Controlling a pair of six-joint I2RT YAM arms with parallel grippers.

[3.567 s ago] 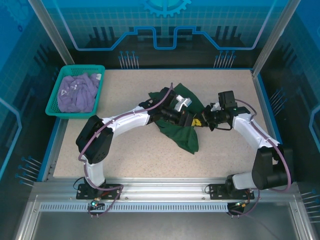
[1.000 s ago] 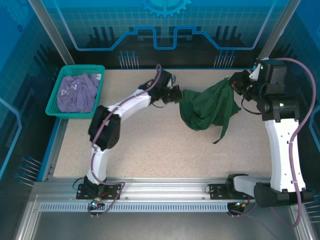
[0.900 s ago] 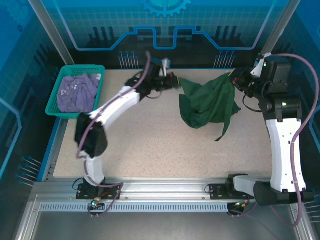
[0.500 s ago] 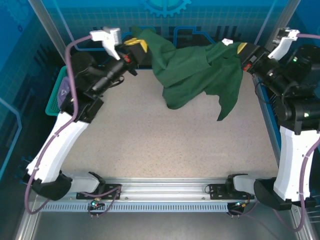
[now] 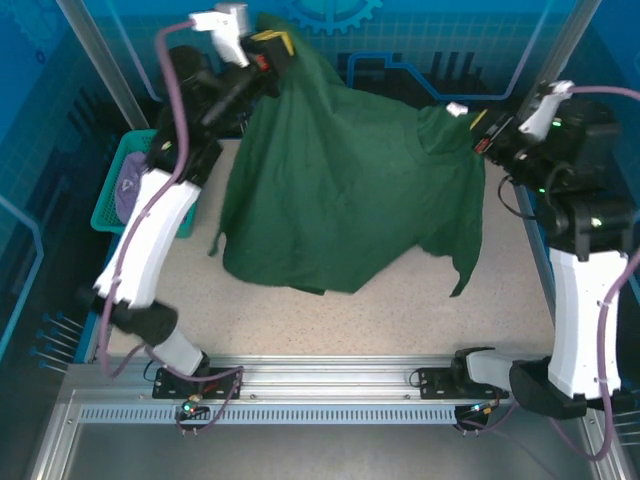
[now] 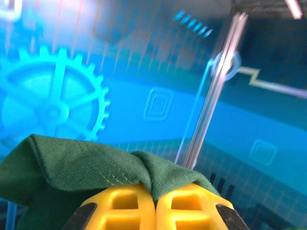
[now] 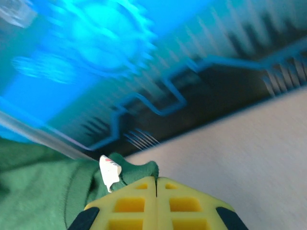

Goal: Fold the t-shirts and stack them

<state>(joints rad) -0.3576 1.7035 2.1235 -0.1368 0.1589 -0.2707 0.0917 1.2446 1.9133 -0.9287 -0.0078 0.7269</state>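
Observation:
The dark green t-shirt (image 5: 345, 195) hangs spread in the air between both arms, its lower edge draping toward the table. High at the back left, my left gripper (image 5: 278, 45) is shut on one top corner of it; the wrist view has green cloth (image 6: 96, 163) pinched between the yellow fingers (image 6: 124, 206). At the upper right, my right gripper (image 5: 478, 125) is shut on the collar end near the white label (image 7: 109, 171), with cloth (image 7: 139, 171) caught between its yellow fingers (image 7: 129, 203). The purple t-shirt (image 5: 130, 190) lies crumpled in the teal basket (image 5: 108, 205) at the left, partly hidden by the left arm.
The speckled table (image 5: 400, 310) is bare in front of the hanging shirt. Blue enclosure walls (image 5: 420, 40) and metal posts (image 5: 100, 60) close in at the back and sides. The arm bases stand on the metal rail (image 5: 320, 385) at the near edge.
Both arms lifted the green shirt off the table and pulled apart, so it went from a bunched heap to a wide hanging sheet. The left arm swung up and leftward.

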